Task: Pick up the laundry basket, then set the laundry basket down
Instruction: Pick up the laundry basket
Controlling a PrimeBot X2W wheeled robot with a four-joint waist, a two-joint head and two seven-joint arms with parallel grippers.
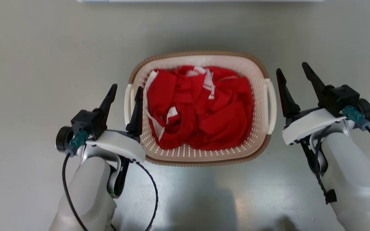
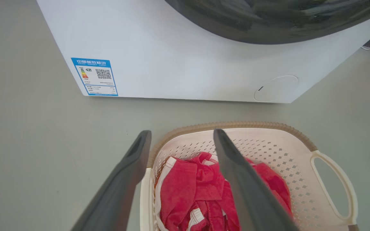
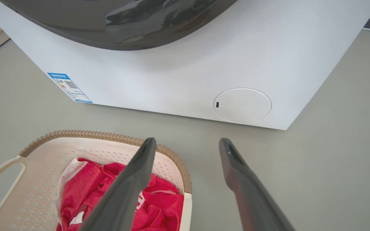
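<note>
Laundry basket (image 1: 201,150), cream perforated plastic w/ brown woven rim, on grey floor (image 1: 43,48), not lifted. My left hand (image 1: 126,89) apart, straddling white side handle (image 1: 127,102); right hand (image 1: 291,68) apart, just beside other handle (image 1: 272,106). Grip, lift, set-down all left.

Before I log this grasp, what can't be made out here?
Laundry basket floor: head view, hidden under red clothes.
Washing machine door: wrist views, cut off by top edge.
Blue label print: left wrist view, too small.
Left gripper fingers touching the handle or not: head view, unclear.
</note>
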